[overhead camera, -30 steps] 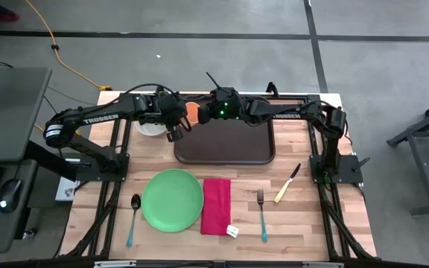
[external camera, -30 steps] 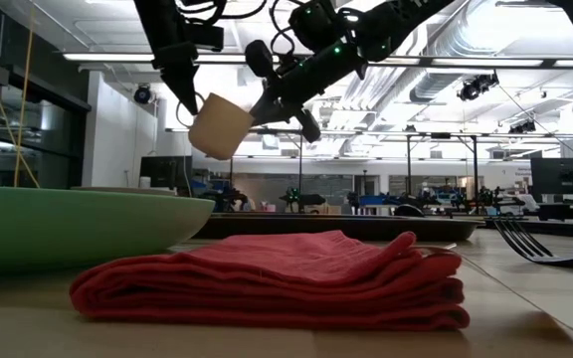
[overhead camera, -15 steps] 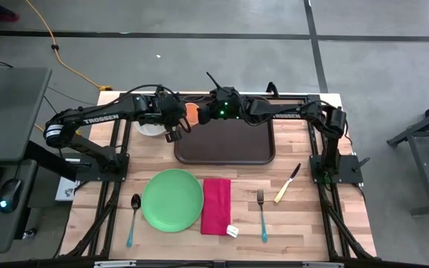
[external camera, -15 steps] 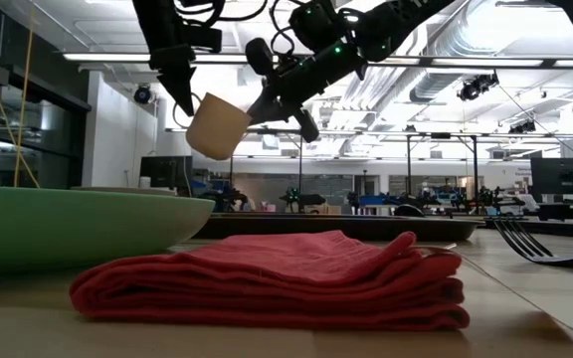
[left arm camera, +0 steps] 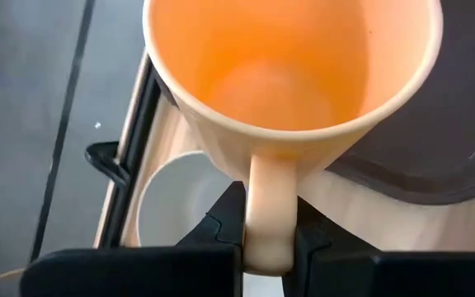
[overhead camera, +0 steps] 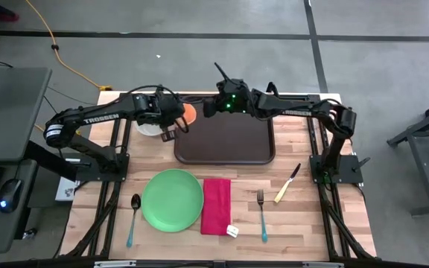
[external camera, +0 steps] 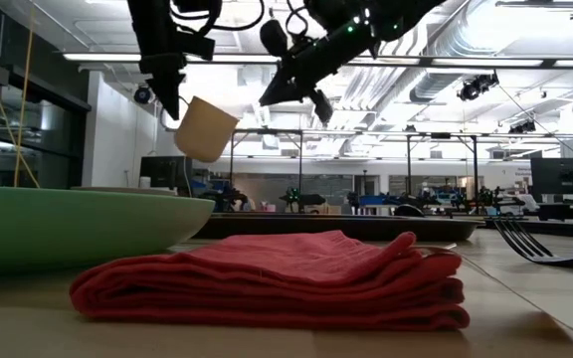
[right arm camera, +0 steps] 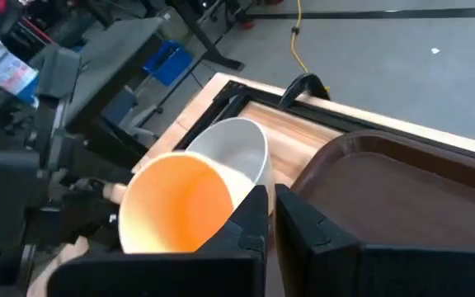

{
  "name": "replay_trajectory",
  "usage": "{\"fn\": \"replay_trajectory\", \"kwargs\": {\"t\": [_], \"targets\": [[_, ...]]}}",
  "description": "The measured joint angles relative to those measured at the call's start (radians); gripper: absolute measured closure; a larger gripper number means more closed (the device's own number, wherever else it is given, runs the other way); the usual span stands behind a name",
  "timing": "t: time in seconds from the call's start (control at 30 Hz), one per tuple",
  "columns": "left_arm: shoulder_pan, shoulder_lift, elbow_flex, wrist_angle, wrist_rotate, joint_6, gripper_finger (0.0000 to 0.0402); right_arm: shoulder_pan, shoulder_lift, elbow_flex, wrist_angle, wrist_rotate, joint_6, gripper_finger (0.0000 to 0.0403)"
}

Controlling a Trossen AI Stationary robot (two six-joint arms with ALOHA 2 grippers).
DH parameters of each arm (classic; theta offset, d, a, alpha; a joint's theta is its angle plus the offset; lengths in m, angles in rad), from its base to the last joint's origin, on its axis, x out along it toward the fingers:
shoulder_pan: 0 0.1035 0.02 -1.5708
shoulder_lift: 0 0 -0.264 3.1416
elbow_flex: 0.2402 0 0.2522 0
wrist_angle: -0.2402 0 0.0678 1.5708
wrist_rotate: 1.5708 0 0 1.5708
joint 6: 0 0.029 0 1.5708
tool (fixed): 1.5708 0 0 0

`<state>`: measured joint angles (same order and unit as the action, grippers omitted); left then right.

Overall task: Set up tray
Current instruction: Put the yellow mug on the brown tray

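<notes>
An orange mug (overhead camera: 188,113) hangs tilted in the air over the far-left corner of the dark brown tray (overhead camera: 226,159), held by my left gripper (overhead camera: 177,121). In the low view the mug (external camera: 205,129) is well above the table. My right gripper (overhead camera: 207,110) is shut and holds nothing, a little to the right of the mug and above it; its fingers (right arm camera: 250,219) point toward the mug's mouth (right arm camera: 176,206). The tray lies flat at the table's far middle. My left gripper pinches the mug's handle (left arm camera: 269,223) between its two fingers (left arm camera: 221,235), one on each flat side of the loop. The fingers come slanting down from the table's left. The mug is lifted clear and tilted, its mouth open to the camera above.
A white bowl (overhead camera: 149,128) stands left of the tray, under the mug. Nearer the front lie a teal-handled spoon (overhead camera: 132,219), a round green plate (overhead camera: 172,199), a folded red napkin (overhead camera: 216,206), a fork (overhead camera: 261,214) and a knife (overhead camera: 287,184).
My right gripper has drawn away from the mug, going up and toward the table's right, still shut. My left gripper has turned its wrist a little, and the mug has tipped and swung slightly toward the table's left, still clear of the tray.
</notes>
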<state>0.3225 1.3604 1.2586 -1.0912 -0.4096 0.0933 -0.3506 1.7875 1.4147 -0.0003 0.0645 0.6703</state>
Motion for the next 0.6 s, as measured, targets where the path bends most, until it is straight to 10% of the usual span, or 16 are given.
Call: {"fn": "replay_trajectory", "kwargs": {"t": [0.6], "targets": [[-0.001, -0.001, -0.093, 0.297, 0.034, -0.022, 0.0338, 0.001, -0.089, 0.0, -0.253, 0.136, -0.051, 0.0402]]}}
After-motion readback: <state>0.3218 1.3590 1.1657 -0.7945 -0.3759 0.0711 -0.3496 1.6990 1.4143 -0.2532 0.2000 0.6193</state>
